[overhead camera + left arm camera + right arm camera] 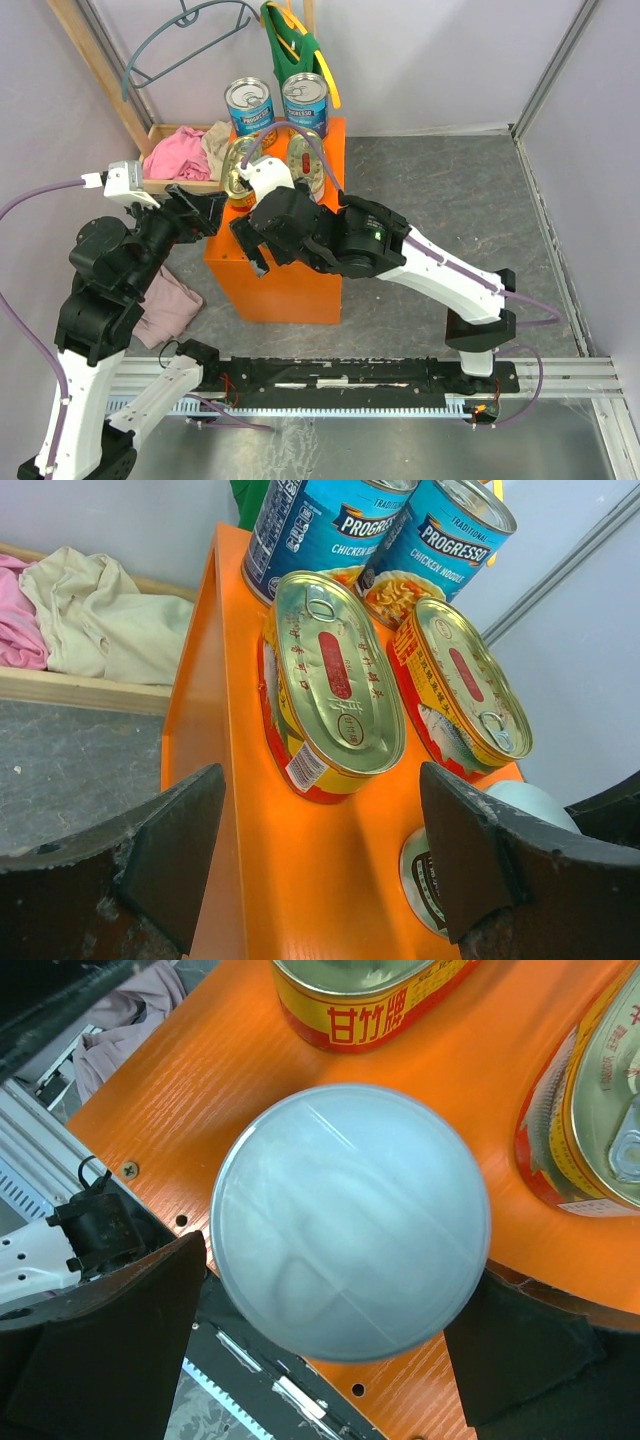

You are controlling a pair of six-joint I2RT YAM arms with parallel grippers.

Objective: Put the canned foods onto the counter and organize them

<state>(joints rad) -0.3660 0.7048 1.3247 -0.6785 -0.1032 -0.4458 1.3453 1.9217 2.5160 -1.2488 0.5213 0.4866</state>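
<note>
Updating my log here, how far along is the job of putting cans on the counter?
Done: two blue cans and two oval tins sit on the counter. In hand: a white-lidded can stands there between the right gripper's fingers. Remaining: clearing the gripper; no cans show off the counter.

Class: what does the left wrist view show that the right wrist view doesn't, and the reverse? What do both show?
Left wrist only: two tall blue cans at the back of the orange counter, and a wooden tray of pink and beige cloth. Right wrist only: the whole round top of the white-lidded can, and the metal rail below. Both: the orange counter, the two oval tins, and that white-lidded can, mostly hidden in the left view.
</note>
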